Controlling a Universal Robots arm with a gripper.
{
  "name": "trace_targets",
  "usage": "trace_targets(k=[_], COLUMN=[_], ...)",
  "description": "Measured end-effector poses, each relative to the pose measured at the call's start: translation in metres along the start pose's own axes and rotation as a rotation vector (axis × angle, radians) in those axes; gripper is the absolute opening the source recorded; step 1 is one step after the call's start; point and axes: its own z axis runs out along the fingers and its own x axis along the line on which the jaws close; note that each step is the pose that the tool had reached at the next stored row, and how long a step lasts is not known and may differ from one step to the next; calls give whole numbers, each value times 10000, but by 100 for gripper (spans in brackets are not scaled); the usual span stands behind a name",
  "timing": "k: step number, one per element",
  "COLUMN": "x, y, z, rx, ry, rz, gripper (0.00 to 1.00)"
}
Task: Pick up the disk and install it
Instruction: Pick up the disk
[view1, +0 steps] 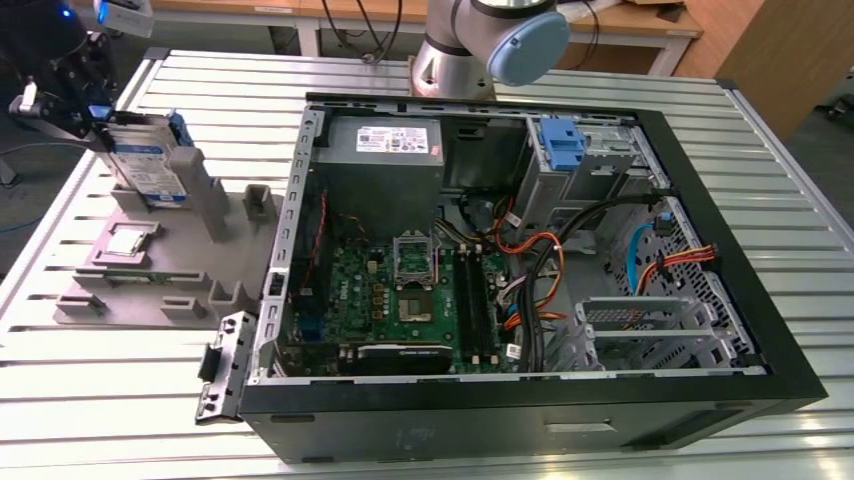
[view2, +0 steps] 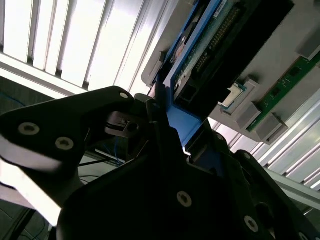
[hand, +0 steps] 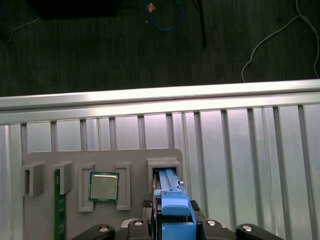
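Observation:
The disk (view1: 144, 165) stands upright on edge at the back of the grey parts holder (view1: 147, 295), at the exterior view's left. It is silver with a white-and-blue label and blue side rails. My gripper (view1: 107, 125) reaches it from the left and is part open around its upper end. In the first wrist view the blue rail (hand: 175, 207) sits between the black fingers over the holder's slot (hand: 164, 165). The second wrist view shows the disk's circuit-board side (view2: 210, 42) and the gripper's fingers around the rail, not yet clamped. Whether the disk has left the slot I cannot tell.
The open computer case (view1: 787, 390) lies to the exterior view's right of the holder, with a drive bay and blue latch (view1: 563, 140) at its back and a power-supply box (view1: 380, 140). A CPU chip (hand: 103, 186) and a memory stick (hand: 57, 202) rest in the holder.

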Motion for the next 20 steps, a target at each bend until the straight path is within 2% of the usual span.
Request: trace_targets(k=[11,13,14,20], x=[0,0,0,0], y=[0,0,0,0], z=[2,2,2,2], rx=[1,0,-2,-11], ry=[0,0,2,7], rz=[0,-2,-28,-150], gripper=[38,40,46,46])
